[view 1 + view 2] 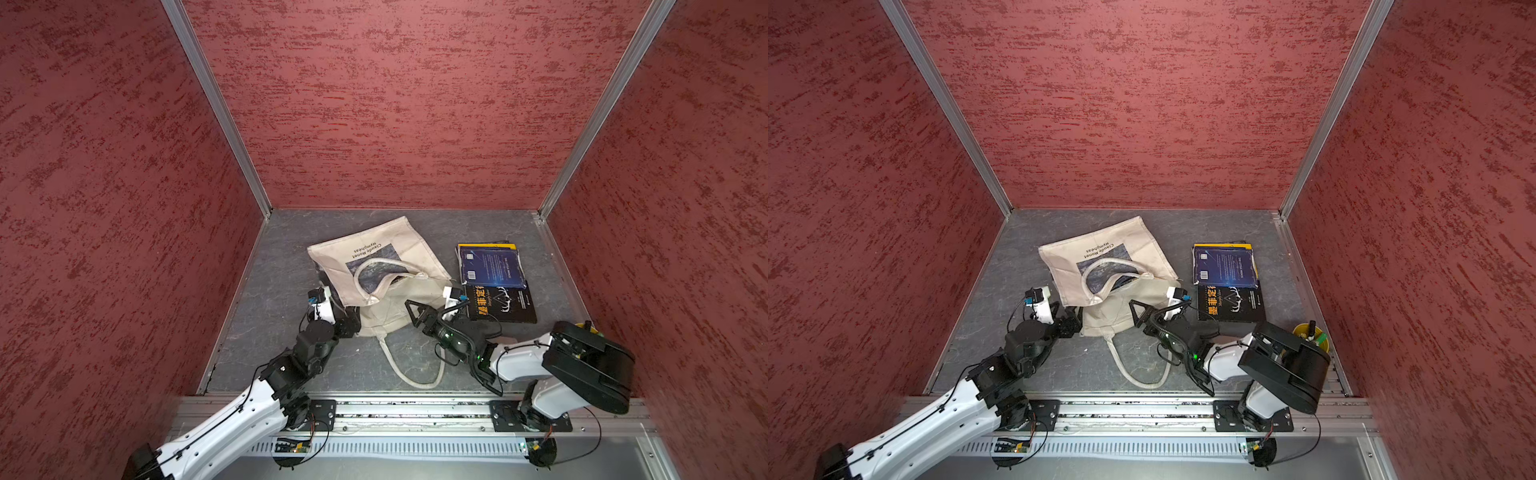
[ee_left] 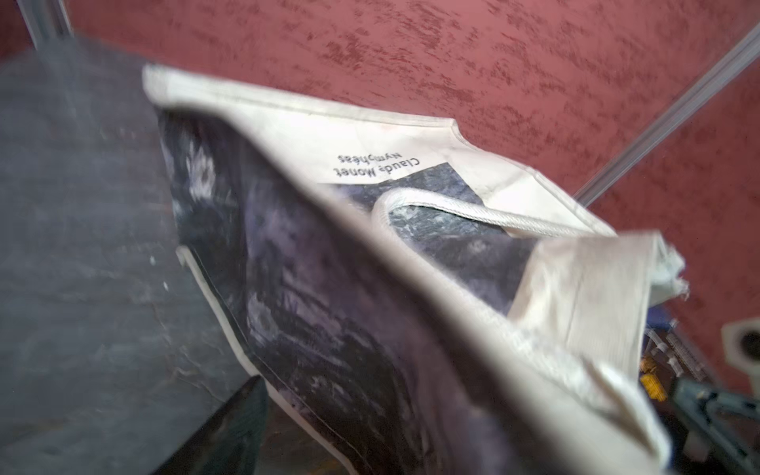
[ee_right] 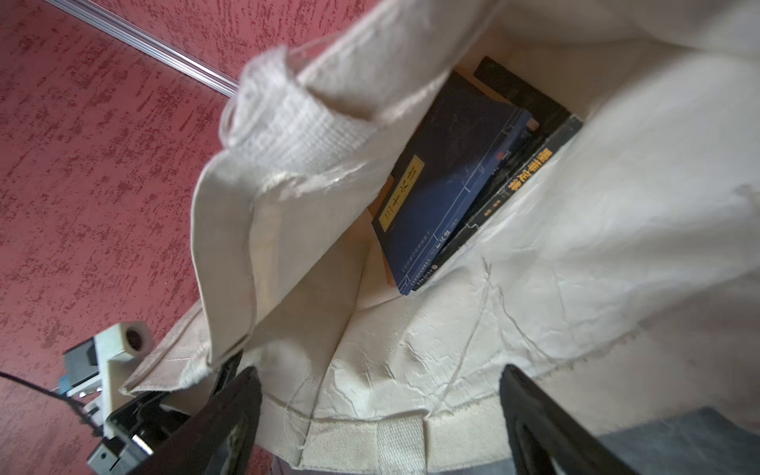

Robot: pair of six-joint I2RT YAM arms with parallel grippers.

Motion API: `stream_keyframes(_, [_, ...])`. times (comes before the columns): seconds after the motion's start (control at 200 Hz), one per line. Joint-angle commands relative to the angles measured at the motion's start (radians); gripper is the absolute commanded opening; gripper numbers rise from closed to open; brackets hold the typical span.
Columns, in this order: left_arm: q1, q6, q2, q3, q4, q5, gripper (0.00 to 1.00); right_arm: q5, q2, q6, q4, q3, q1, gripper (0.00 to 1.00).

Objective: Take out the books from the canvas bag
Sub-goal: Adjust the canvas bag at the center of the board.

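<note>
Canvas bag [image 1: 382, 249] partly emptied: navy book [image 3: 448, 185] and black-spined book [image 3: 522, 181] inside, removed books [image 1: 490, 266] at its 3 o'clock. Left gripper [image 1: 352, 321] at bag's 8 o'clock, jaws look parted, empty. Right gripper [image 1: 434, 308] at the mouth, jaws fully spread, empty. Both inside books at its 10 o'clock.

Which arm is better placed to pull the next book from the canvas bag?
Probably right: the right tool is open at the canvas bag mouth, facing the dark blue book inside; the left tool sits at its side.
</note>
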Motion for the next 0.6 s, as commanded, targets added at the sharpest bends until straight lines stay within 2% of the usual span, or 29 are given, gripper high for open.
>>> stream_keyframes(0.0, [-0.132,0.076,-0.009,0.072,-0.098,-0.164,1.0,0.068,-0.058,-0.053,-0.004,-0.037,0.014,0.96])
stream_keyframes(0.075, [-0.264,0.128,0.023,0.116,-0.109,-0.314,1.0,0.099,-0.104,-0.064,-0.074,-0.031,0.024,0.99])
stream_keyframes(0.17, [-0.435,0.176,0.104,0.191,-0.144,-0.571,1.0,0.13,-0.148,-0.092,-0.121,-0.037,0.029,0.98])
stream_keyframes(0.22, [-0.5,0.18,0.15,0.243,-0.181,-0.648,1.0,0.138,-0.17,-0.096,-0.121,-0.053,0.028,0.98])
stream_keyframes(0.276, [-0.545,0.171,0.185,0.317,-0.271,-0.638,1.0,0.145,-0.198,-0.101,-0.125,-0.071,0.029,0.99])
stream_keyframes(0.356, [-0.551,0.112,0.24,0.436,-0.443,-0.553,1.0,0.16,-0.251,-0.103,-0.144,-0.098,0.029,0.98])
stream_keyframes(0.436, [-0.553,0.173,0.29,0.508,-0.519,-0.44,1.0,0.178,-0.313,-0.113,-0.184,-0.12,0.029,0.99])
stream_keyframes(0.591, [-0.546,0.266,0.391,0.585,-0.61,-0.355,1.0,0.219,-0.457,-0.108,-0.27,-0.16,0.028,0.99])
